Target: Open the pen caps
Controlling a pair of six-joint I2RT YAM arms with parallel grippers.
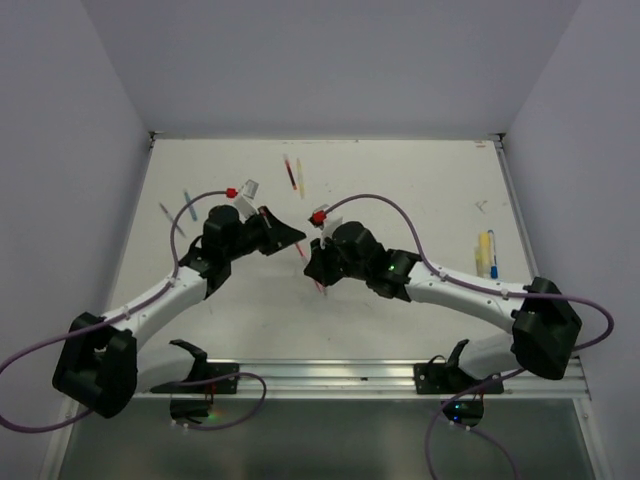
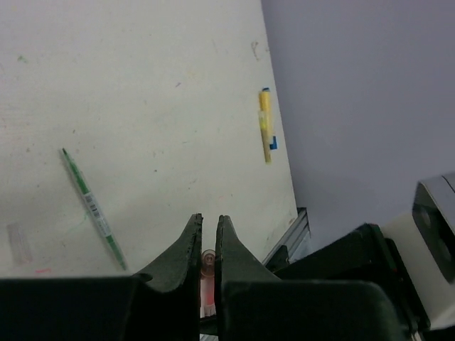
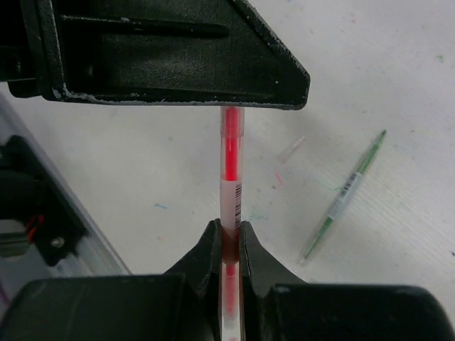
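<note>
While both arms hang over the table [image 1: 400,180], the right gripper [image 3: 232,227] pinches the red pen [image 3: 232,160] tight around its middle, and the left gripper [image 2: 208,220] squeezes the cap [image 3: 232,122] at its end. A green pen [image 3: 346,193] lies nearby.

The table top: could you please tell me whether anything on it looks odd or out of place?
A small clear piece, perhaps a cap, lies loose near the green pen, and faint ink marks stain the table.
</note>
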